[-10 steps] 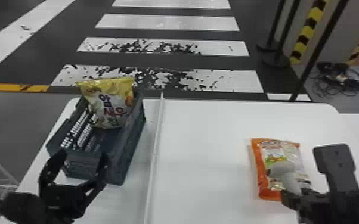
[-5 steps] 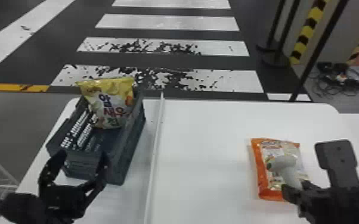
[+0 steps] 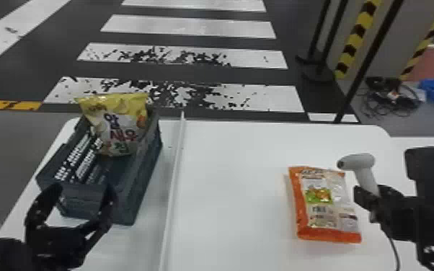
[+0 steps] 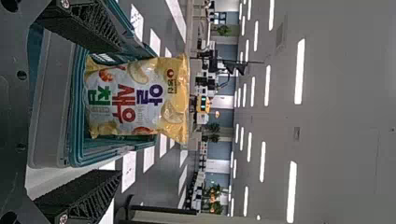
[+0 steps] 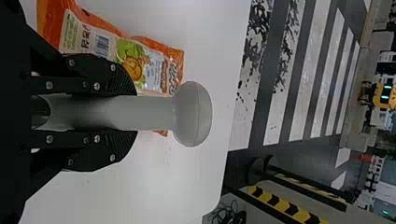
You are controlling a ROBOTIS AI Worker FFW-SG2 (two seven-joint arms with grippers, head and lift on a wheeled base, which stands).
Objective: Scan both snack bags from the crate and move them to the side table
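I'm seeing yellow-topped snack bag standing in far end of dark crate, orange-edged snack bag lying flat on white table, barcode facing up.

The right wrist view's edge crops the orange bag.

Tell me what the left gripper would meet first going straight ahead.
Probably the yellow snack bag in the crate, though the crate's near wall might catch the left gripper first; depth is unclear.
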